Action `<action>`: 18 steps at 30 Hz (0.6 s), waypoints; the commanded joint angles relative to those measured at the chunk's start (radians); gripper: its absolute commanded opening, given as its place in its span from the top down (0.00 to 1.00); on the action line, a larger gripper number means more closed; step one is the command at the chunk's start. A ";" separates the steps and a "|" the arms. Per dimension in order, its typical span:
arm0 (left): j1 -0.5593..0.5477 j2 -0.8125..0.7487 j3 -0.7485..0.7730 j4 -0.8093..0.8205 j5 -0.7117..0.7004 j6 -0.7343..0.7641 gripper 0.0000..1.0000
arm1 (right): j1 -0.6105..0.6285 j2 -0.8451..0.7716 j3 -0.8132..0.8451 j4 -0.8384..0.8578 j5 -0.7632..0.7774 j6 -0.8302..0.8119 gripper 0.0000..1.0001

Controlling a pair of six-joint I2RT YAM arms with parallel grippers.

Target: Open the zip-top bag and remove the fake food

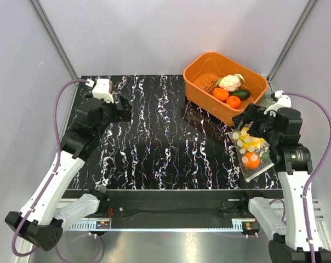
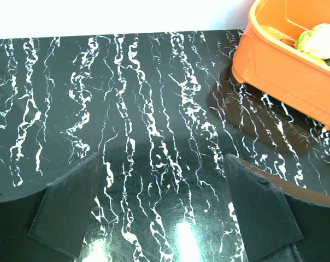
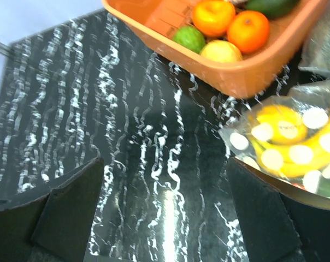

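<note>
The zip-top bag, clear plastic printed with pale round dots, lies flat on the black marbled table at its right side, just in front of the orange basin. Inside it sit an orange round fruit and yellow pieces. Whether its seal is closed cannot be told.

Bare table lies open across the middle and left; at the far right the orange tub blocks passage, the dotted bag just in front of it
</note>
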 commanded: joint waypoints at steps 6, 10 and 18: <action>-0.001 0.002 0.028 0.040 -0.029 0.026 0.01 | -0.004 0.083 0.086 -0.100 0.144 -0.072 0.00; -0.001 0.010 0.024 0.039 -0.017 0.026 0.01 | -0.004 0.172 0.099 -0.147 0.253 -0.093 0.00; 0.000 0.027 0.015 0.044 0.083 0.006 0.01 | 0.001 0.308 0.051 -0.186 0.288 -0.054 0.00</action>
